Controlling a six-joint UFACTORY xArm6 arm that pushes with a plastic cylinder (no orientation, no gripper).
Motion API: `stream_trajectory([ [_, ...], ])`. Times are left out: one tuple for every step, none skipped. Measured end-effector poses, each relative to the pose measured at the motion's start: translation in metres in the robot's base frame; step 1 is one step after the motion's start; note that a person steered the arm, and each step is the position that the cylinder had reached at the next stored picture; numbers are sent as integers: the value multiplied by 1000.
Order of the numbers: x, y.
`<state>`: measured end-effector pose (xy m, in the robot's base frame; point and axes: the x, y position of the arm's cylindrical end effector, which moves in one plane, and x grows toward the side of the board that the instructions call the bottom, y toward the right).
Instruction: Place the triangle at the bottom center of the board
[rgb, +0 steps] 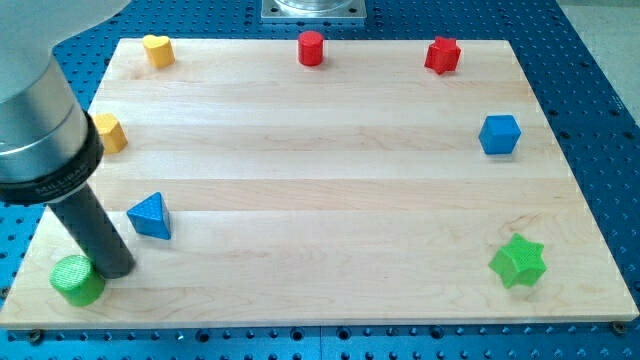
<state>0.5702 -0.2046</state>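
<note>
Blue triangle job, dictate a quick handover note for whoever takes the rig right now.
My tip is down at the view's bottom left, right beside the green cylinder, below-left of the blue triangle and apart from it.
Done: nothing visible; the triangle sits at the left side of the board.
Left: get the tip to the triangle's left and push it right and down to bottom center.

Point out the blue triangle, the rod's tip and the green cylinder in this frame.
blue triangle (150, 216): camera view, centre of its front face.
my tip (115, 268): camera view, the rod's very end, left of and below the triangle.
green cylinder (76, 279): camera view, its top face, beside the tip.
</note>
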Motion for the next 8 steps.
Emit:
stream_trajectory([
  [-15, 0],
  [-50, 0],
  [-67, 1],
  [-64, 31],
  [-68, 84],
  [-75, 120],
  [-65, 128],
  [-40, 132],
])
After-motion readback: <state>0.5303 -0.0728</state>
